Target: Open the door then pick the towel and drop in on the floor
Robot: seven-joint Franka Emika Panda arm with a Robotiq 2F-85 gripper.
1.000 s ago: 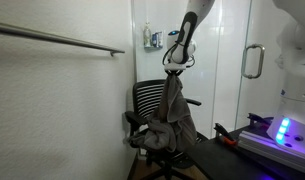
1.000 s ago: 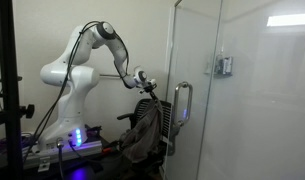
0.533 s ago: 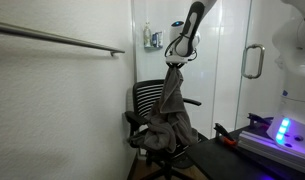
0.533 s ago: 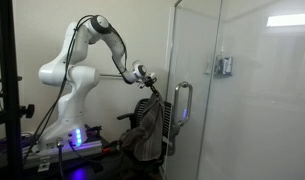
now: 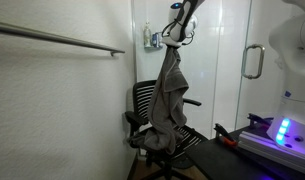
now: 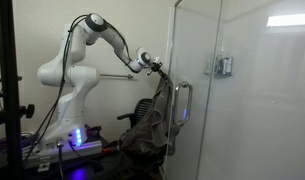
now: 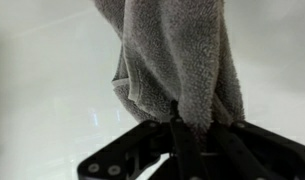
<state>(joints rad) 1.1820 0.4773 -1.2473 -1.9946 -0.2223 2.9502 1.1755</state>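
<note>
The hand [image 5: 173, 37] is clamped on the top of the grey towel [image 5: 170, 95], which hangs down to the black chair [image 5: 143, 100].

The chair [image 5: 150, 108] stands directly under the gripper [image 5: 173, 41], and the towel [image 5: 170, 95] pinched in its closed jaws hangs down to the seat, so there is no clear drop there. Left of the chair, the white wall [image 5: 62, 110] and its rail [image 5: 57, 39] close in; to the right sits the robot base [image 5: 277, 130]. In an exterior view the door [image 6: 242, 120] and its handle [image 6: 182, 106] stand just beside the towel. Only the air above the chair back is open.
</note>
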